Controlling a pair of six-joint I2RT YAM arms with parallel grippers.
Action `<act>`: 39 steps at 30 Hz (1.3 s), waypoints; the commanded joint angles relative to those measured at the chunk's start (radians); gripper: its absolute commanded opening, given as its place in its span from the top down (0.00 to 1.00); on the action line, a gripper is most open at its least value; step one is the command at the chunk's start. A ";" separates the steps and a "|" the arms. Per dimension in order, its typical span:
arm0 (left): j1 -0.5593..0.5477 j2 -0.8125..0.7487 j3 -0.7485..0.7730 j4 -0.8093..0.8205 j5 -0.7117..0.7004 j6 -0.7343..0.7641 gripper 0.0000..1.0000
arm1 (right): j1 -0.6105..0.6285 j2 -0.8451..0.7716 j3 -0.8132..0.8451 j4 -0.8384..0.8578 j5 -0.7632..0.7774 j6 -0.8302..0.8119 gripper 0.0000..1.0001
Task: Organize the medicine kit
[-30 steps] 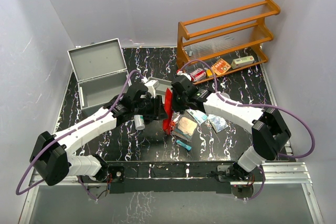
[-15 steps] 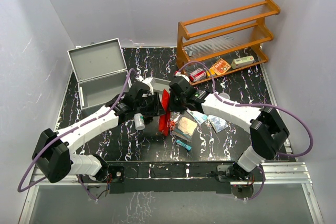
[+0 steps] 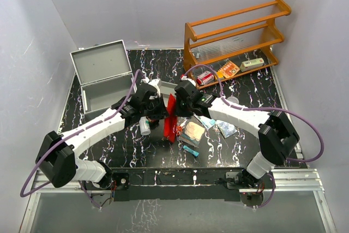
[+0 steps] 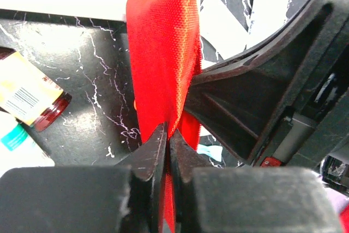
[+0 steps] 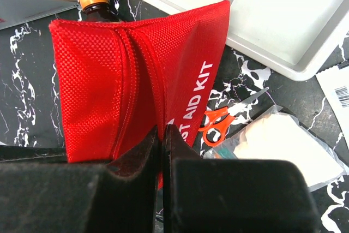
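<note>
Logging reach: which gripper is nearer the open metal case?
Left. The left gripper is right of the metal case; the right gripper lies farther right, across the red pouch.

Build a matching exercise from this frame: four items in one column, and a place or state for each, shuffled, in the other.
Items:
1. medicine kit
2. red pouch
3. scissors
4. wooden rack

Places or states:
A. pinched by the left gripper and the right gripper
B. at the table's far right corner
C. lid open, at the far left
D. lying flat beside the pouch

Pairs: 1-C, 2-A, 3-D, 4-B
</note>
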 commanded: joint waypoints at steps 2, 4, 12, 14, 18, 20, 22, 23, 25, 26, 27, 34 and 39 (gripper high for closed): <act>0.000 0.008 0.072 -0.082 -0.090 0.049 1.00 | 0.012 -0.020 0.054 -0.028 0.106 0.014 1.00; 0.000 0.012 0.103 -0.141 -0.144 0.070 1.00 | 0.032 -0.033 0.080 -0.080 0.177 0.025 0.97; 0.000 0.037 0.212 -0.291 -0.271 0.095 1.00 | 0.066 -0.001 0.169 -0.291 0.334 0.073 0.95; 0.001 0.044 0.232 -0.331 -0.310 0.091 1.00 | 0.066 -0.003 0.179 -0.300 0.326 0.082 0.95; 0.000 0.045 0.236 -0.359 -0.345 0.077 1.00 | 0.065 -0.039 0.157 -0.232 0.277 0.081 0.88; 0.000 0.045 0.224 -0.341 -0.329 0.081 1.00 | 0.066 -0.061 0.141 -0.185 0.240 0.077 0.88; 0.000 0.045 0.211 -0.330 -0.317 0.085 1.00 | 0.066 -0.065 0.134 -0.170 0.228 0.080 0.92; 0.000 0.045 0.208 -0.332 -0.323 0.084 1.00 | 0.066 -0.060 0.132 -0.172 0.237 0.083 0.96; 0.000 0.045 0.202 -0.341 -0.336 0.084 1.00 | 0.065 -0.057 0.116 -0.166 0.238 0.085 1.00; 0.000 0.045 0.199 -0.343 -0.341 0.084 1.00 | 0.065 -0.059 0.097 -0.146 0.232 0.084 1.00; 0.000 0.045 0.195 -0.343 -0.342 0.086 1.00 | 0.064 -0.063 0.072 -0.118 0.222 0.082 1.00; 0.000 0.013 0.168 -0.326 -0.316 0.091 1.00 | 0.044 -0.060 -0.009 -0.042 0.158 0.094 1.00; 0.000 -0.009 0.137 -0.290 -0.257 0.119 1.00 | 0.023 -0.136 -0.078 0.162 -0.022 0.006 0.74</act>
